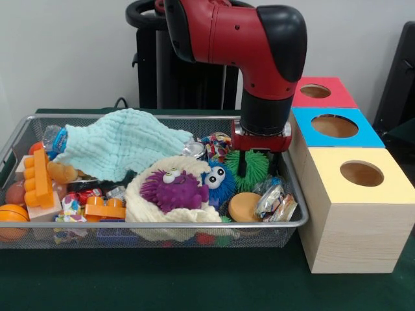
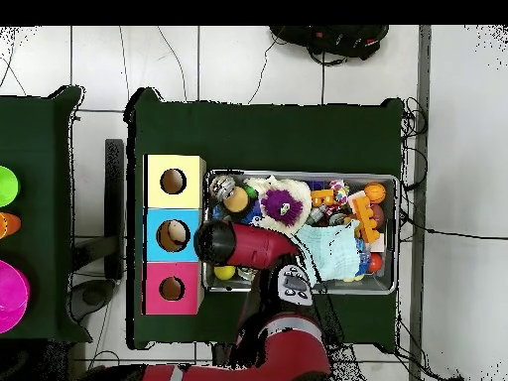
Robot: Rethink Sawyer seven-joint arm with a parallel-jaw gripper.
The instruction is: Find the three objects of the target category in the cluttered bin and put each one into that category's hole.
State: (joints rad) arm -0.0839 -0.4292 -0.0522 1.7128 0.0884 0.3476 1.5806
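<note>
Gripper (image 1: 258, 170) fingers are seen spread apart, lowered over a green spiky ball (image 1: 254, 167) at the right end of the cluttered bin (image 1: 162, 119), beside three wooden boxes (image 1: 353, 214); a mint cloth (image 1: 120, 142) is draped across toys.

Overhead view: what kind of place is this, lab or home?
Most likely a robotics lab. A red robot arm works over a wire-mesh bin of toys on a green-covered table, beside three wooden boxes with coloured tops, and loose cables run over a tiled floor.
</note>
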